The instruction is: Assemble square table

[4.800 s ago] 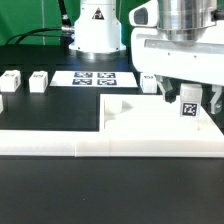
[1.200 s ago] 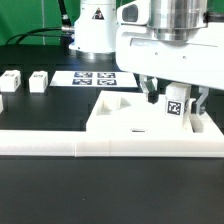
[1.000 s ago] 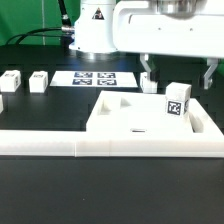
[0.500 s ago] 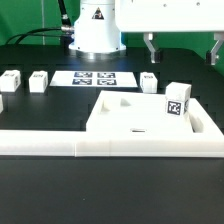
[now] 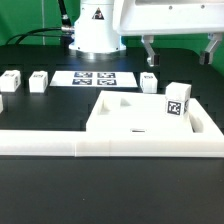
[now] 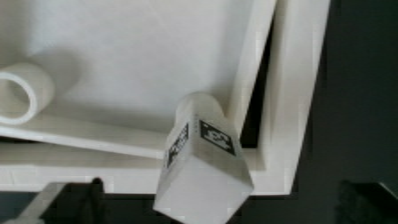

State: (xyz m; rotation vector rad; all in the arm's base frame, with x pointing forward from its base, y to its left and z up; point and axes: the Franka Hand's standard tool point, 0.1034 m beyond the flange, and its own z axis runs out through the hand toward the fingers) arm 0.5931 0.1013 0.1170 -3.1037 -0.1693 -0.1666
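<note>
The white square table slab [image 5: 125, 128] lies flat against the border rail. One white tagged leg post [image 5: 178, 100] stands upright on the slab's corner at the exterior view's right, free of the gripper. My gripper [image 5: 178, 48] hangs open and empty well above that post, one finger on either side. In the wrist view the same post [image 6: 205, 165] leans across the slab's corner [image 6: 125, 60], with my dark fingertips [image 6: 71, 205] far apart on either side. Four more leg posts lie on the table: three at the left [image 5: 10, 80] [image 5: 38, 80], one behind the slab [image 5: 148, 80].
The long low white border rail [image 5: 50, 143] runs along the front of the slab. The marker board [image 5: 95, 77] lies behind, before the robot's base [image 5: 95, 35]. A round socket [image 6: 22, 95] shows in the slab in the wrist view.
My gripper stayed wide open, rose above the leg post and shifted a little sideways. The post stays standing on the slab's corner. The slab had slid a little to the left earlier.
</note>
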